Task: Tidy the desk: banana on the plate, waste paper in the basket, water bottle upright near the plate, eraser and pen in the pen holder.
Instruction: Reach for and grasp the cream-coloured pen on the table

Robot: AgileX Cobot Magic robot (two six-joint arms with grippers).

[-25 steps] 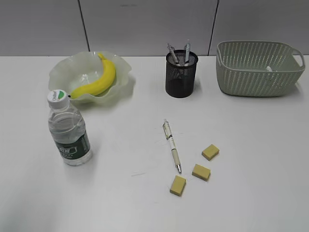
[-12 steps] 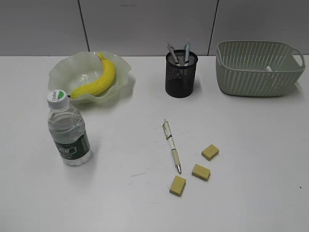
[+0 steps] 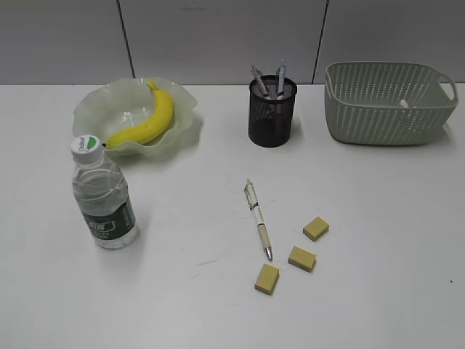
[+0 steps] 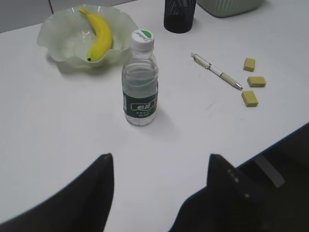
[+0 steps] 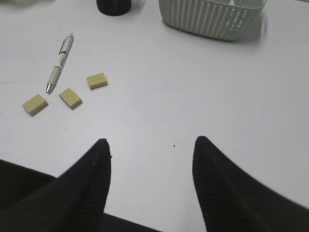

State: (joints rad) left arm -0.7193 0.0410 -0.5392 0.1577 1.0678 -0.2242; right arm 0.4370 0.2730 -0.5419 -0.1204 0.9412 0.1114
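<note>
**Counter stock, both tools idle**

Left tool (image 4: pixel 157 193): mine, fingers spread apart, nothing between them, hanging over the near edge of the counter (image 3: pixel 378 291). Right tool (image 5: pixel 149 179): mine, fingers likewise spread and empty, over bare counter at the near side.

Item 1. Water bottle (image 4: pixel 140 79): upright, white cap on, dark green label, straight ahead of my left tool and well apart from it.

Item 2. Plate (image 4: pixel 53 36): pale green, ruffled rim, beyond the bottle. The banana (image 4: pixel 99 34) lies inside it, curved along the bowl.

Item 3. Pen holder (image 3: pixel 272 113): black mesh cup, far ahead, between plate and basket. Two pens stand in it.

Item 4. Basket (image 5: pixel 212 17): sage green, woven pattern, ahead of my right tool. A small white scrap shows inside just over the near rim; I cannot tell what it is.

Item 5. Pen (image 5: pixel 60 63): white, lying flat on the counter, ahead and left of my right tool.

Item 6. Three yellow erasers (image 5: pixel 70 98): flat on the counter just beside the pen's tip, each apart from the others.
</note>
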